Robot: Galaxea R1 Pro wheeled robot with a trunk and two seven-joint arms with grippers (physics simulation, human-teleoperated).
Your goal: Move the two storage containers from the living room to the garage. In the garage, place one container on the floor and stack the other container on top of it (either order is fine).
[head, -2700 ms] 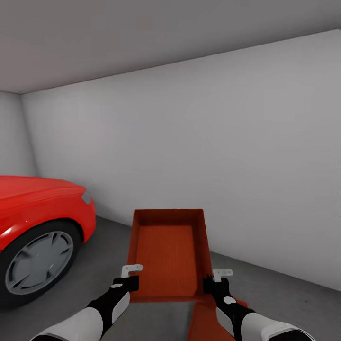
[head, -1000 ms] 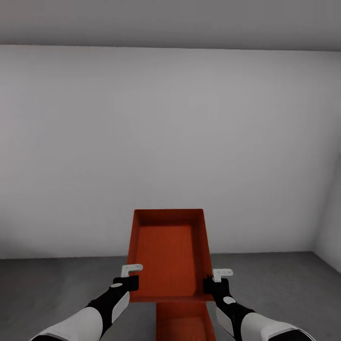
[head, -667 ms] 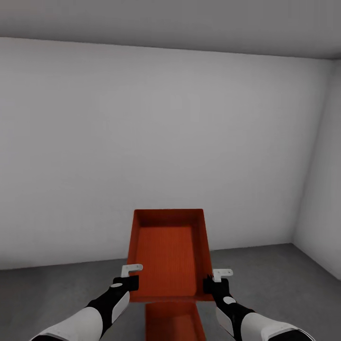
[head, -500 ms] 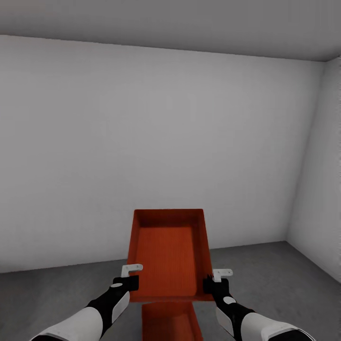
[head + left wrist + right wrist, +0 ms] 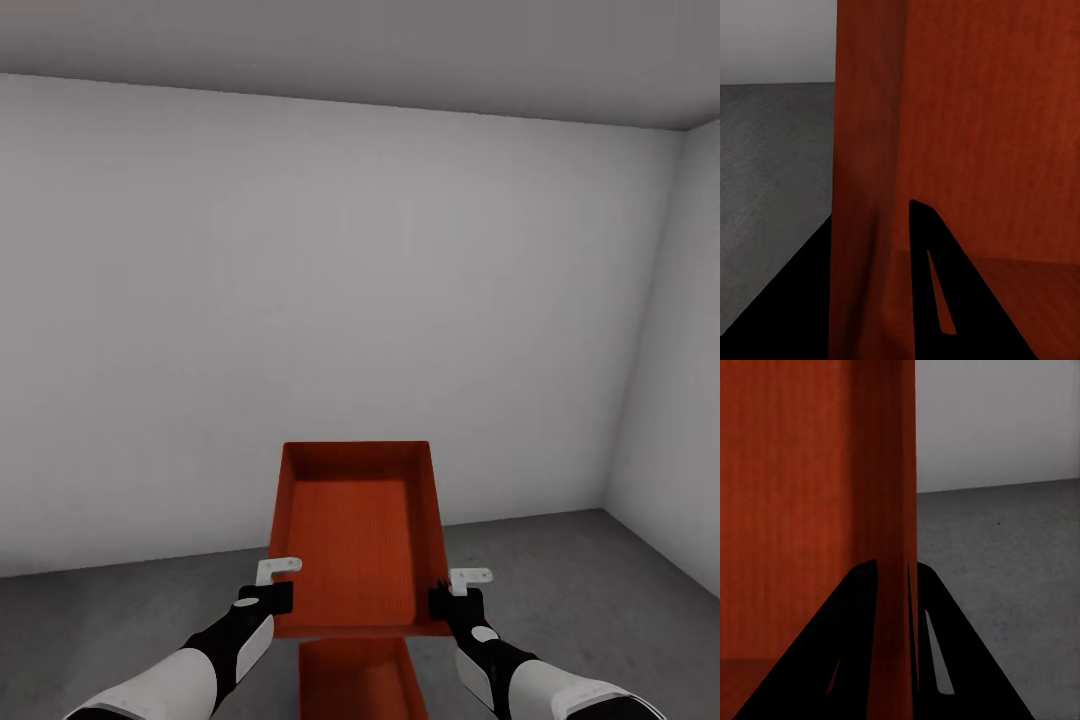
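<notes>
Above the garage floor [image 5: 120,620], seen from the head, a bin [image 5: 355,535] is held level by the left gripper [image 5: 268,592] and right gripper [image 5: 452,596] over the lower bin [image 5: 360,685], and at each wrist a wall [image 5: 870,187] [image 5: 889,510] is seen pinched between dark fingers [image 5: 937,285] [image 5: 855,645], so it is best squared up and lowered straight.

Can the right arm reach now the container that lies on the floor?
Probably not: the right gripper is shut on the held container, which hangs directly over the lower container on the floor.

head: high behind both arms, faces white wall [image 5: 350,300], tilted down | left wrist: tight on held container [image 5: 967,135] side wall, along fingers | right wrist: same, opposite wall | shared: container, grey floor [image 5: 1005,555] (all three)
</notes>
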